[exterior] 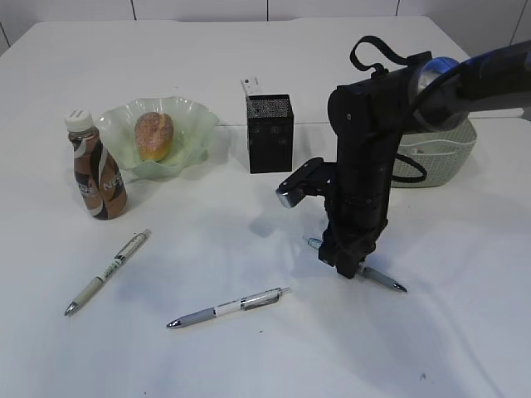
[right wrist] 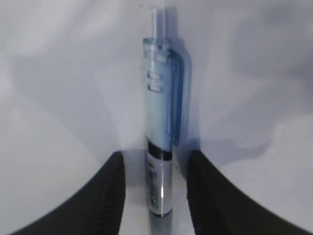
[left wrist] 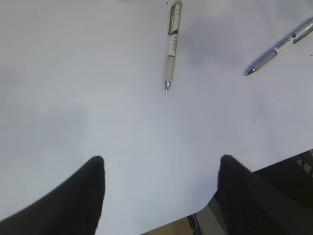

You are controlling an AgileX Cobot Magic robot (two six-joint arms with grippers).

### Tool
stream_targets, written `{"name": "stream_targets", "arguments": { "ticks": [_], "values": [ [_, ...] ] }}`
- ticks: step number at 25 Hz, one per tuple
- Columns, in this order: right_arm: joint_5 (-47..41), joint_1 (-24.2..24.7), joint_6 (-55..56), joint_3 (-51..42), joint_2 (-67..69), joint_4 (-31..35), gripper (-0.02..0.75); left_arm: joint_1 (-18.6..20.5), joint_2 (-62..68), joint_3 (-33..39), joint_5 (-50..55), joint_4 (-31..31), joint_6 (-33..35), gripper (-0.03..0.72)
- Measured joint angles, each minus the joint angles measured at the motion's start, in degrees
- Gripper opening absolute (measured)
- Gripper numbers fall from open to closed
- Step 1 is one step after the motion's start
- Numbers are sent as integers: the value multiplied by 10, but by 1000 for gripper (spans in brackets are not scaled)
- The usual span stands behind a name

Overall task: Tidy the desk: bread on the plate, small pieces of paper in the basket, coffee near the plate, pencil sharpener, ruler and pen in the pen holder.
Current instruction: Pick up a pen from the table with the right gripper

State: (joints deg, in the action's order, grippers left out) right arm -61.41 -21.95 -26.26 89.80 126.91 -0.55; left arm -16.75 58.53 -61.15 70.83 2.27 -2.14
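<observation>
Currently the right gripper (exterior: 348,269) is down at the table (exterior: 465,332), fingers (right wrist: 105,196) straddling a blue-clip pen (right wrist: 161,132); a gap shows on each side of the barrel, so jaws are part open, not yet clamped. In the ext. view that pen (exterior: 383,279) lies at approx. 5 o'clock from the black pen holder (exterior: 270,133), ruler (exterior: 251,86) standing in the holder. Left gripper (left wrist: 159,196) hovers open over bare table near its edge, holding nothing. Two more pens: white/green pen (exterior: 108,272) at 6 o'clock from the coffee bottle (exterior: 95,166), grey pen (exterior: 228,308) at 4 to 5 o'clock from it. Bread (exterior: 154,135) sits on the green plate (exterior: 195,124), bottle just beside at 9 o'clock. Basket (exterior: 440,162) at 3 o'clock from holder.
</observation>
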Motion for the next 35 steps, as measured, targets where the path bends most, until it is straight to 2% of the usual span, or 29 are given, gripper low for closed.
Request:
{"name": "stream_targets", "arguments": {
  "ticks": [3, 4, 6, 10, 15, 19, 24, 31, 35],
  "values": [
    [-1, 0, 0, 0, 0, 0, 228, 0, 0, 0, 0, 0, 0, 508],
    [-1, 0, 0, 0, 0, 0, 228, 0, 0, 0, 0, 0, 0, 509],
    [-2, 0, 0, 0, 0, -1, 148, 0, 0, 0, 0, 1, 0, 508],
    [-7, 0, 0, 2, 1, -2, 109, 0, 0, 0, 0, 1, 0, 508],
    [-37, 0, 10, 21, 9, -2, 104, 0, 0, 0, 0, 3, 0, 508],
    [-71, 0, 47, 73, 20, 10, 104, 0, 0, 0, 0, 4, 0, 506],
    [-73, 0, 87, 124, 20, 27, 104, 0, 0, 0, 0, 4, 0, 506],
    [-80, 0, 117, 127, -16, 55, 104, 0, 0, 0, 0, 4, 0, 506],
    [-38, 0, 146, 127, -55, 58, 104, 0, 0, 0, 0, -3, 0, 505]
  ]
}}
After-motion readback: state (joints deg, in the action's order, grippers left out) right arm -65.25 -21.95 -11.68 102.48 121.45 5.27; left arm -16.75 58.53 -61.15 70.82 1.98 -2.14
